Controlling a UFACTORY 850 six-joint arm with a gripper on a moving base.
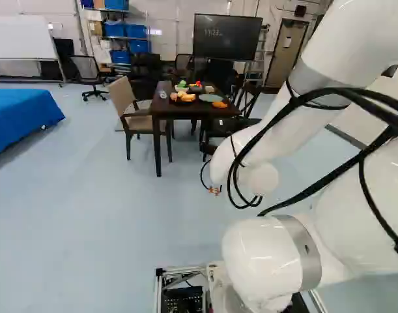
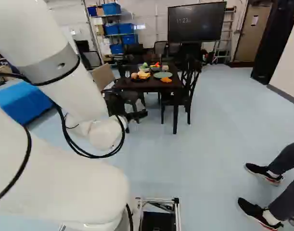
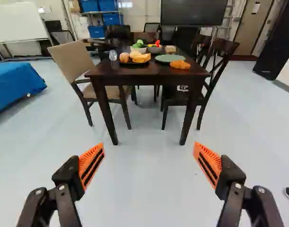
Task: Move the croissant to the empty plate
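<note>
My gripper (image 2: 137,115) hangs short of the table in the right base view. In the wrist view the gripper (image 3: 149,165) is open, orange pads wide apart, nothing between them. Well ahead of it, an empty green plate (image 3: 170,58) lies on the dark table (image 3: 149,69). Beside it a dark plate (image 3: 130,64) bears several bread-like pieces, among them a yellow-orange one (image 3: 141,58); which piece is the croissant I cannot tell. An orange item (image 3: 180,65) lies at the table's near edge by the green plate.
Bowls with colourful food (image 3: 139,48) stand farther back. A beige chair (image 3: 73,61) flanks one side of the table, dark chairs (image 3: 220,61) the other. A blue-covered surface (image 1: 19,117) is at the left. A seated person's legs (image 2: 286,168) show at the right base view's right edge.
</note>
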